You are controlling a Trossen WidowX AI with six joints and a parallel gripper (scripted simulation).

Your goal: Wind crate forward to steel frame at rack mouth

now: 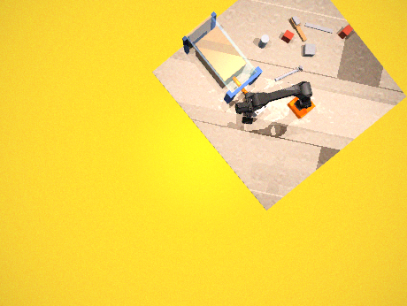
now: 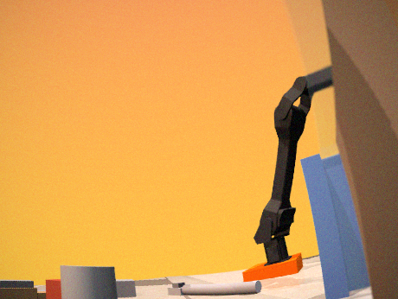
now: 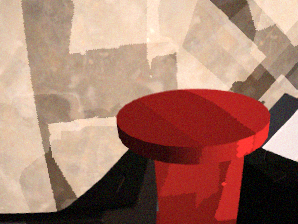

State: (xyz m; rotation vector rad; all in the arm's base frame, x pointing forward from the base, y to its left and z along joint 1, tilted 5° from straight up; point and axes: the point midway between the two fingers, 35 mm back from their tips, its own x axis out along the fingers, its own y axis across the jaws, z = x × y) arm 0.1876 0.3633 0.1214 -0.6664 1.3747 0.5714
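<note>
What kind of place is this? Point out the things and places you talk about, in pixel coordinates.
Probably a workshop-style test bench: a small arm on an orange base (image 1: pixel 294 110) (image 2: pixel 272 273), a clear-panelled rack with blue end frames (image 1: pixel 256 78) (image 2: pixel 317 225), and a wooden-handled hammer (image 1: pixel 299 32) lying loose.

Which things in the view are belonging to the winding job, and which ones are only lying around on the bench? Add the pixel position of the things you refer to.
For the job:
- red knob (image 3: pixel 192 122) between the fingers
- orange strap (image 1: pixel 236 81)
- crate (image 1: pixel 221 55) in the cubby
- blue frame (image 1: pixel 242 86) (image 2: pixel 333 216) at the mouth

Only lying around:
- hammer (image 1: pixel 298 30)
- two red blocks (image 1: pixel 287 36) (image 1: pixel 345 31)
- grey cylinder (image 1: pixel 264 41) (image 2: pixel 88 283)
- grey block (image 1: pixel 309 49)
</note>
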